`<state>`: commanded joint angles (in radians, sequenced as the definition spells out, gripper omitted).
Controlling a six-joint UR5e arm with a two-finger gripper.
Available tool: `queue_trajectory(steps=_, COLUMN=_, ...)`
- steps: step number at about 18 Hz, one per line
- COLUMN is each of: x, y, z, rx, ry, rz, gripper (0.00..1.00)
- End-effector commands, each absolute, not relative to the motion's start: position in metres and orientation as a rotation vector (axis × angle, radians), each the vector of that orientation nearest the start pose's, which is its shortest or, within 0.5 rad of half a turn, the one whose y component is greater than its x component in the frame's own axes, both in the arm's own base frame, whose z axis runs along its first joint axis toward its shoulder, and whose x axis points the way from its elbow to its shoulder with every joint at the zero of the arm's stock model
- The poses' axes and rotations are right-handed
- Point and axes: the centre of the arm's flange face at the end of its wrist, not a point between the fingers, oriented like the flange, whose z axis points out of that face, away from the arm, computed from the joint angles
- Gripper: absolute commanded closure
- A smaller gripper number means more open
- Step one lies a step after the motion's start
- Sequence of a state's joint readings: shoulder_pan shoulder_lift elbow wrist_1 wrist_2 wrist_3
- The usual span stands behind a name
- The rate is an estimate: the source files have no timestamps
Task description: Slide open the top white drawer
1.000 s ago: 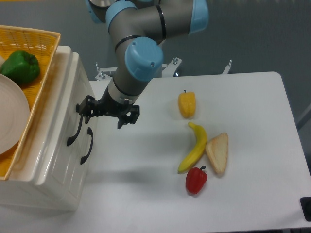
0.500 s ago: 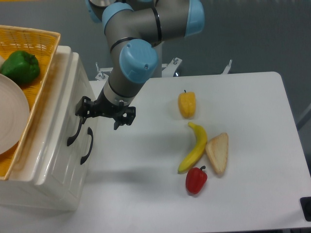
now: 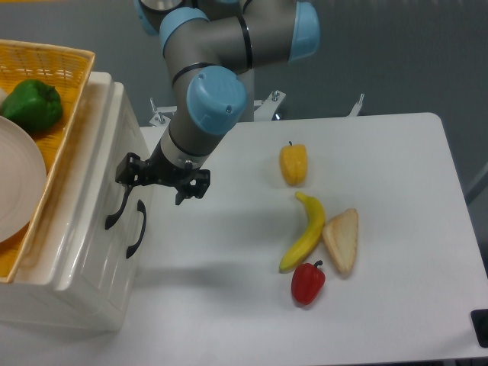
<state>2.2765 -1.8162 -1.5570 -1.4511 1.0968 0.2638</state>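
Starting at the left, the yellow woven basket (image 3: pixel 72 91) sits on the drawer unit, holding a green pepper (image 3: pixel 32 104) and a white plate (image 3: pixel 17 187). Below it, the top white drawer (image 3: pixel 91 183) is fully closed; its black handle (image 3: pixel 118 206) lies beside the second handle (image 3: pixel 136 227) of the lower drawer. The tool (image 3: pixel 156 181) hovers at the upper end of the top handle with fingers spread, gripping nothing. The step in hand is the approach to the handle. The next move calls for placing the fingers around the bar, clenching, then pulling straight rightward over the surface (image 3: pixel 396 152). Further right lie a yellow pepper (image 3: pixel 293 163), banana (image 3: pixel 305 231), bread slice (image 3: pixel 342 240) and red pepper (image 3: pixel 308 282).
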Motion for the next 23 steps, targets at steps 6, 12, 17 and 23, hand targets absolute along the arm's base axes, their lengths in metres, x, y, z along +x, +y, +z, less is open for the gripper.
queue_trajectory(steps=6, x=-0.233, y=0.553, z=0.381, rx=-2.866, ry=-0.681, rz=-0.709, gripper=0.00)
queue_trajectory(steps=12, x=-0.233, y=0.553, z=0.381, rx=-2.867, ry=-0.681, rz=-0.707, gripper=0.00)
queue_trajectory(steps=17, x=-0.232, y=0.556, z=0.373, rx=-2.878, ry=-0.674, rz=-0.718, gripper=0.00)
queue_trajectory(steps=23, x=-0.230, y=0.557, z=0.371, rx=-2.882, ry=-0.671, rz=-0.721, gripper=0.00)
